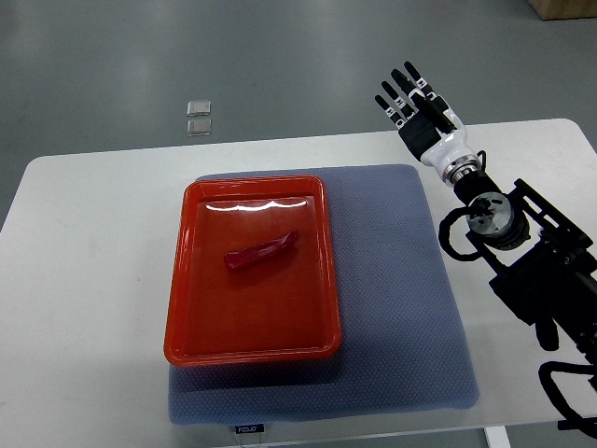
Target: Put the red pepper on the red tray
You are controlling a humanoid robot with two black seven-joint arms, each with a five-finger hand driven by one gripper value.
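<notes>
The red pepper (262, 250) lies inside the red tray (194, 280), so placing looks done. My right robot hand (417, 112) hangs spread and empty beyond the tabletop (84, 243); next I judge only parking it.

Only one bit of print to be found: a small dark label (248, 428) sewn on the near edge of the grey-blue mat (401, 327), carrying a short pale word too small and blurred to read with any certainty. Nothing legible on the red tray (187, 271), on the white worktop (84, 280), on the black and white robot arm (522, 252), or on the two small clear squares (199, 117) lying on the floor beyond the worktop.
</notes>
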